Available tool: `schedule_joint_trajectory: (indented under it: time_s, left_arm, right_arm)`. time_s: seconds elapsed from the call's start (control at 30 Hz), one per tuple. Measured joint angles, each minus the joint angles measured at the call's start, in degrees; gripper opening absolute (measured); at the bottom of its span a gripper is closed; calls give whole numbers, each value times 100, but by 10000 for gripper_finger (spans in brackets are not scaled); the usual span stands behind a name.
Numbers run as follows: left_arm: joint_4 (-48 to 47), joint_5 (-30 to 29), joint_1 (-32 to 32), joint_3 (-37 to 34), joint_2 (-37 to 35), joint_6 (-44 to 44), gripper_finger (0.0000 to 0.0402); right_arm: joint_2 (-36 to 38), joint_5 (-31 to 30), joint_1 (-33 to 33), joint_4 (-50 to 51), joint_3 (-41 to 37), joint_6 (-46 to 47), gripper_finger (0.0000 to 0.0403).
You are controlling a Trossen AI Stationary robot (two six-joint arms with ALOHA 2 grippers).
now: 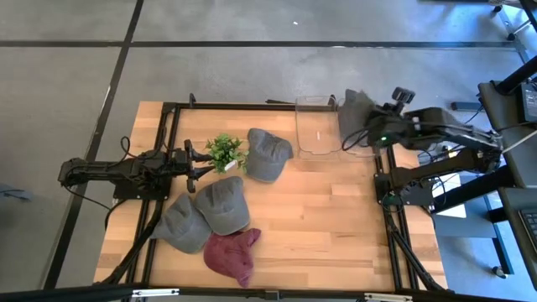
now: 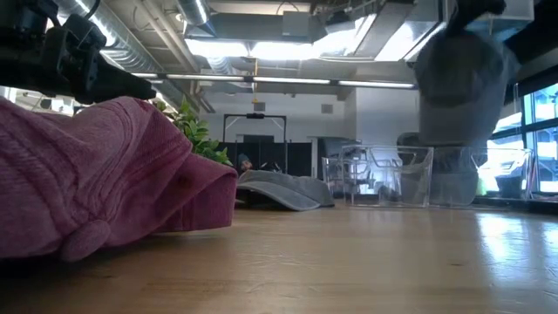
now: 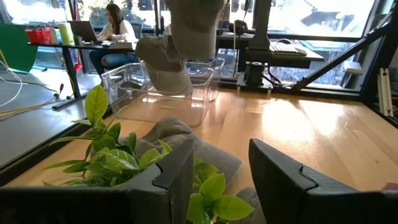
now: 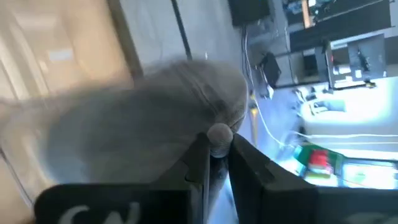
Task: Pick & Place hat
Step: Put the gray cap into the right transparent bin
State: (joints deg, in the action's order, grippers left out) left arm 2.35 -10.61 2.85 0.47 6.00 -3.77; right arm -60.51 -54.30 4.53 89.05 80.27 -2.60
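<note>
I am holding a grey cap (image 1: 356, 107) up in the air with my right gripper (image 4: 216, 163), whose two fingers are clamping together on the fabric just below the button at the cap's crown (image 4: 219, 133). In the high view, the cap is hanging at the upper right of the frame, over the right edge of the clear plastic bin (image 1: 317, 127) that is sitting at the top of the wooden bench (image 1: 336, 218). In the low view, the same cap is dangling at the upper right of the frame, above the bin and clear of the bench. My left gripper (image 1: 201, 161) is waiting at the left centre of the high view, with its fingers (image 3: 168, 177) standing apart and gripping nothing, just beside a small green potted plant (image 1: 223, 151). Four more caps are lying on the bench: a grey one (image 1: 267, 153) just right of the plant at the centre of the frame, two grey ones (image 1: 221, 203) (image 1: 182, 223) touching each other below my left gripper, and a maroon cap (image 1: 232, 255) at the lower centre, touching the pair of grey ones. In the left wrist view, a person (image 3: 117, 25) is sitting at a desk at the upper left of the frame, in the room beyond the bench.
</note>
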Motion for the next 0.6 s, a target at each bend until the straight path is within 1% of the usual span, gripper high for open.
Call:
schedule_joint_trajectory:
  time_s: [0.17, 0.3, 0.37, 0.47, 0.6]
  left_arm:
    - [0, 0, 0, 1, 0, 0, 148]
    - [0, 0, 0, 2, 0, 0, 148]
    - [0, 0, -1, 1, 0, 1, 148]
    - [0, 0, -2, 2, 0, 1, 148]
    - [0, -2, -2, 0, 0, 2, 148]
  right_arm:
    - [33, -43, 210, -46, -882, -86, 45]
    - [39, -359, 306, -137, -1386, -64, 43]
    - [39, -514, 364, -148, -1493, -62, 42]
    - [42, -714, 484, -157, -1456, 68, 22]
    - [42, -1066, 648, -167, -1348, 41, 22]
